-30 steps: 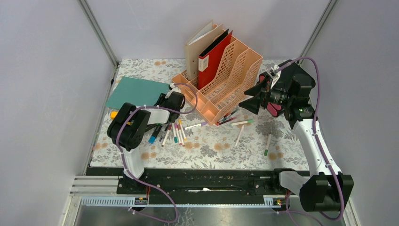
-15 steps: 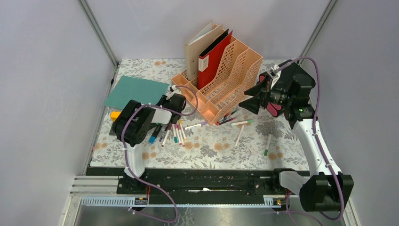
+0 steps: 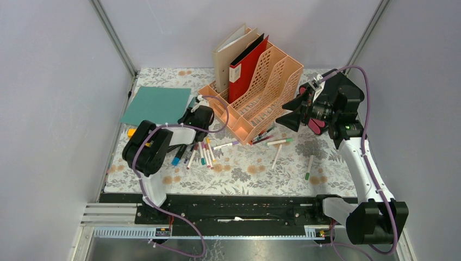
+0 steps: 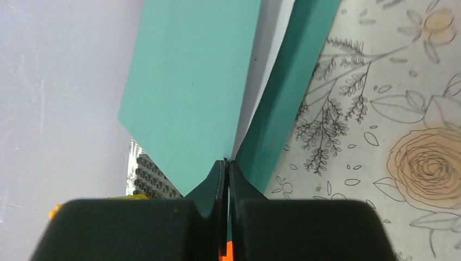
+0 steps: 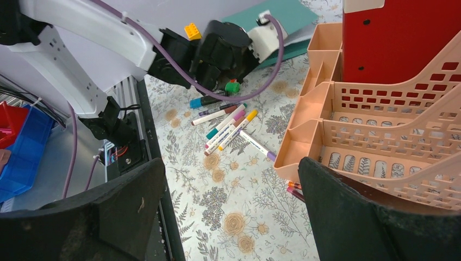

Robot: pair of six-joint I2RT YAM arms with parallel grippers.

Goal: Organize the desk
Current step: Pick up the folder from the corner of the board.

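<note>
Two tools: left tool (image 4: 227,166) clamped shut on teal folder (image 4: 187,81), left of peach file rack (image 3: 274,81), the clamp visible only from its wrist; right tool (image 5: 231,163) wide open beside rack. Floral bench (image 3: 255,174) underlies rack.

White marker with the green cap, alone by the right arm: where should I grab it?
Take the white green-capped marker at mid-barrel, straight down from above. It lies flat on the floral-cloth desk, apart from other pens, pointing roughly near-to-far, so the fingers should close across it, left to right. The open right gripper is nearest.
</note>
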